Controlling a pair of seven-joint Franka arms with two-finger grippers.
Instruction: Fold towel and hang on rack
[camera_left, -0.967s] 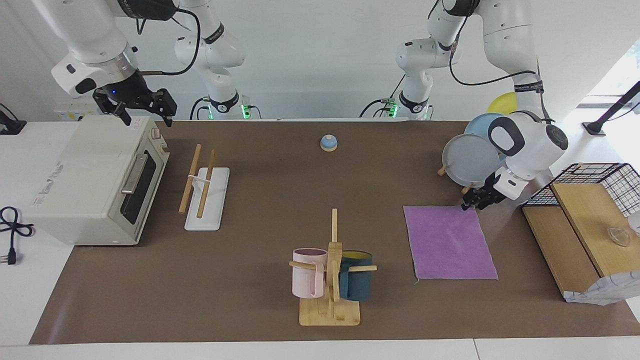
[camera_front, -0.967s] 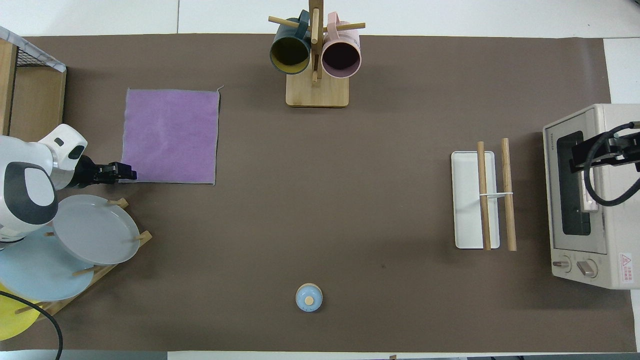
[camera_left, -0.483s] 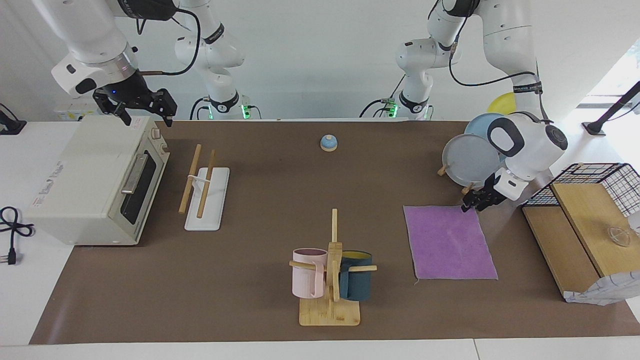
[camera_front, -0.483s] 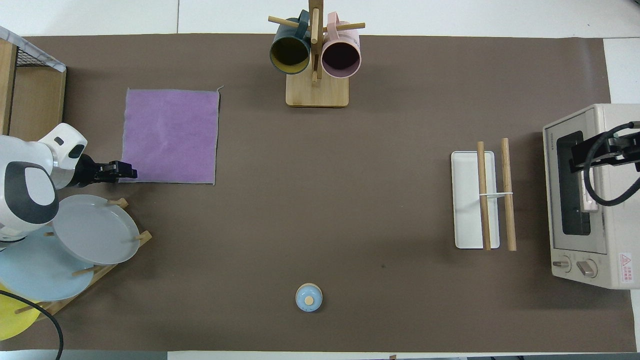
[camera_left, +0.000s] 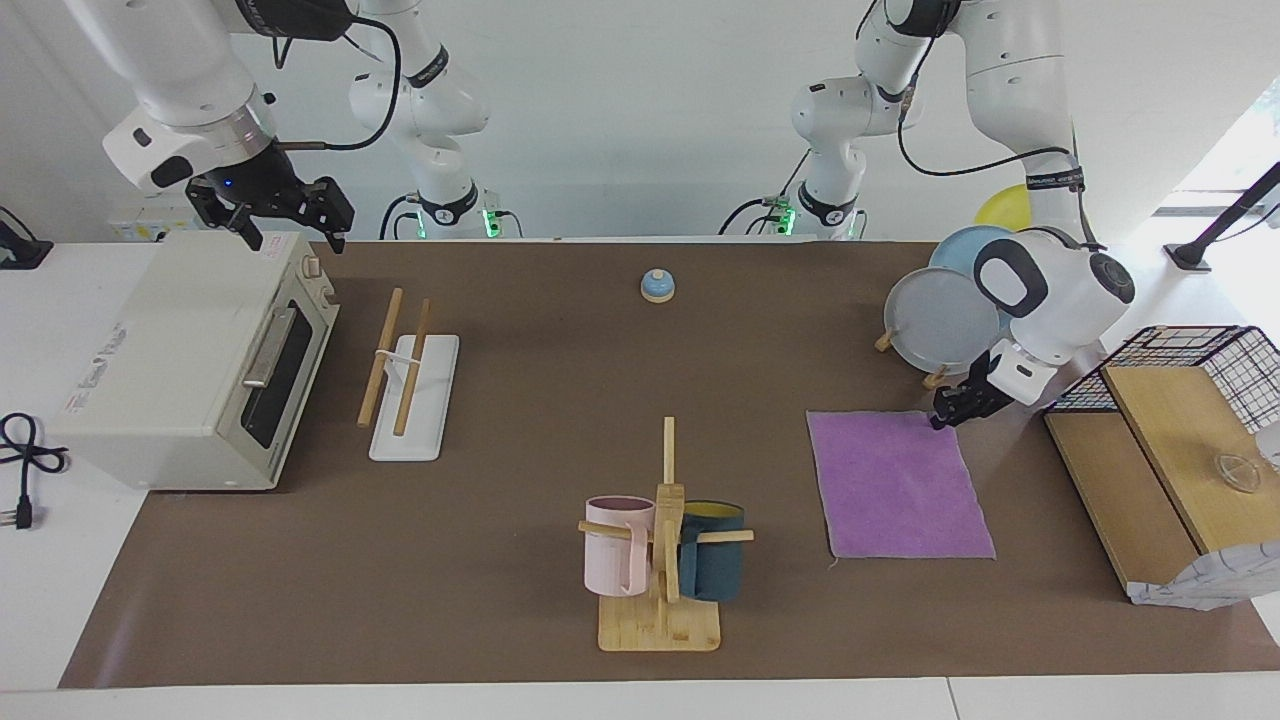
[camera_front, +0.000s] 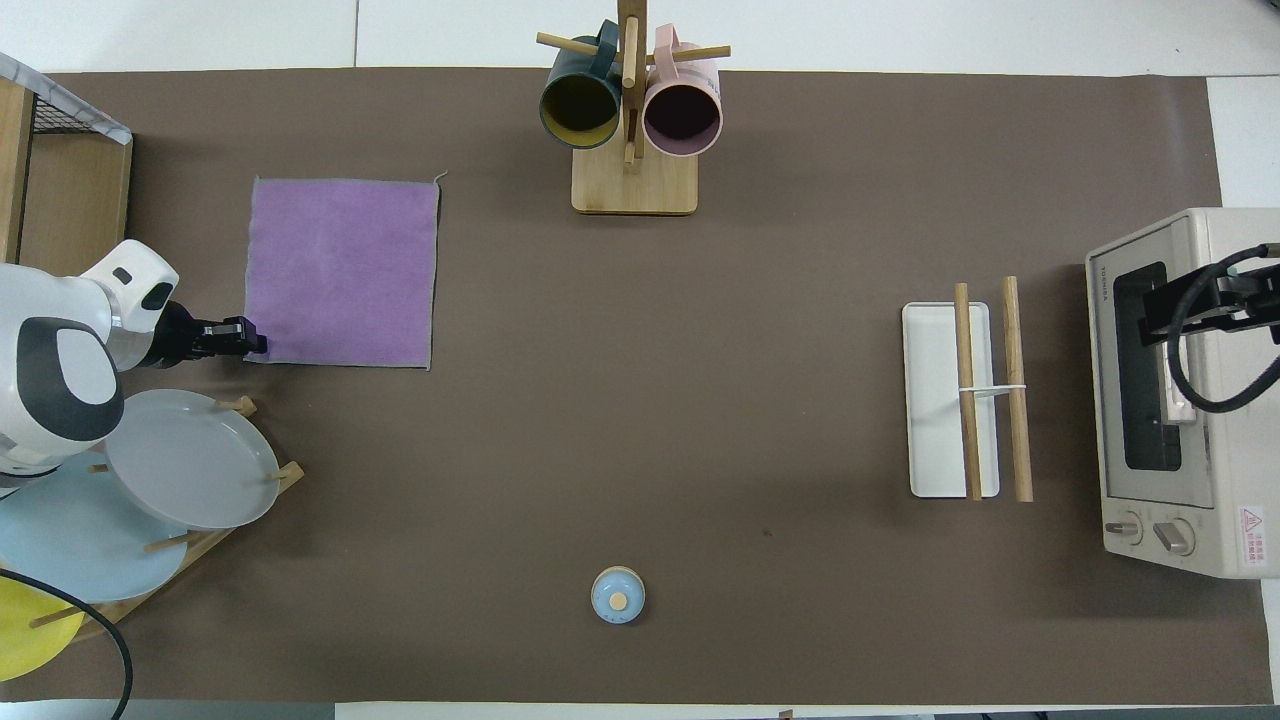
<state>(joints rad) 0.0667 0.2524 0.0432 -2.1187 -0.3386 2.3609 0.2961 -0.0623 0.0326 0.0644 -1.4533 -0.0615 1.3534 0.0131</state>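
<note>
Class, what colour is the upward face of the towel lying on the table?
Purple. The towel lies flat and unfolded, and the overhead view shows its face best.

White jointed arms (camera_left: 1010, 80) carry black cables and black tools.

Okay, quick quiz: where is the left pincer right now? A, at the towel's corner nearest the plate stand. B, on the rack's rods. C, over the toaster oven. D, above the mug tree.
A: the left pincer sits low at the corner of the towel beside the plate stand.
</note>
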